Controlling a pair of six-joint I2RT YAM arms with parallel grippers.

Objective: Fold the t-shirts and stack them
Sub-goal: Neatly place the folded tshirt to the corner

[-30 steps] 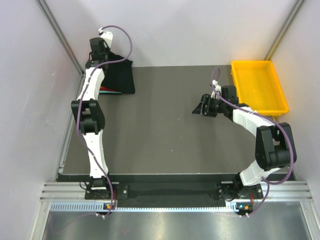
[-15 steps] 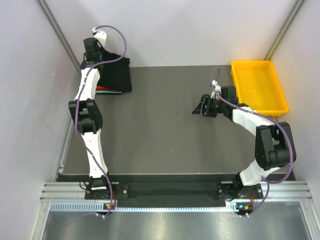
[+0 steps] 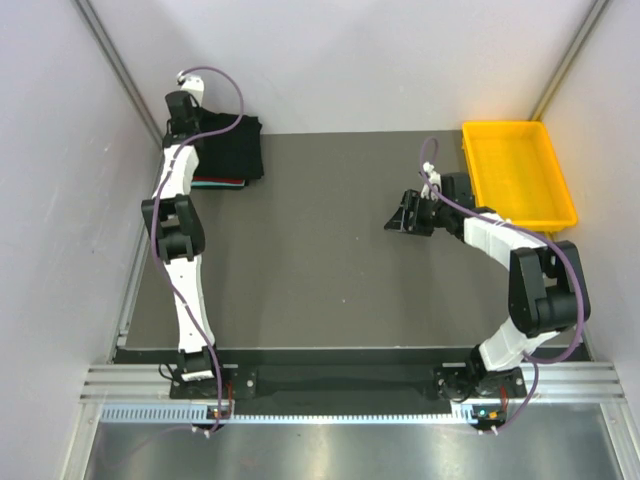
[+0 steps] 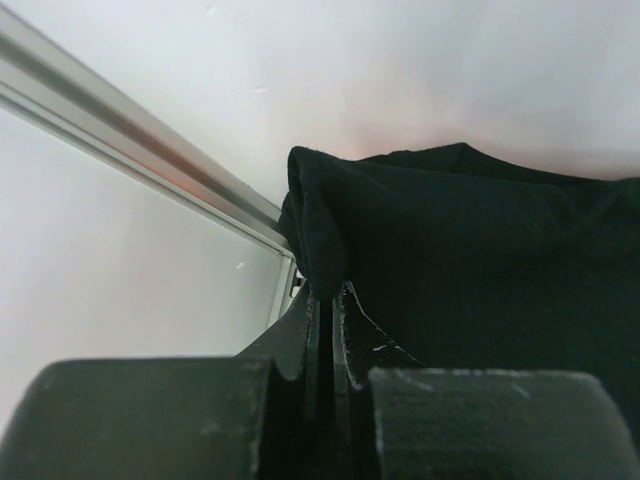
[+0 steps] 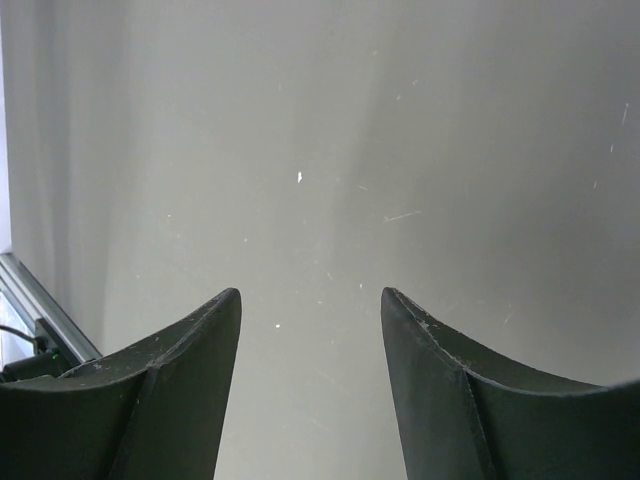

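Observation:
The black t-shirt (image 3: 232,148) lies folded at the table's far left corner, on top of folded orange-red and teal shirts whose edges (image 3: 218,182) show at its near side. My left gripper (image 3: 181,112) is at the shirt's far left corner, shut on a fold of its black cloth (image 4: 320,240); in the left wrist view the gripper (image 4: 326,292) pinches that fold, and the rest of the shirt (image 4: 500,260) spreads to the right. My right gripper (image 3: 402,216) is open and empty over the bare table, right of centre; it also shows in the right wrist view (image 5: 311,298).
A yellow plastic tray (image 3: 518,170) stands at the far right of the table. White walls with metal posts (image 3: 120,75) close in the left and back sides, and the left arm is stretched close to the left wall.
My left gripper has moved left and down with the black cloth, and the shirt now lies flatter and squarer over the stack. The right arm has not moved.

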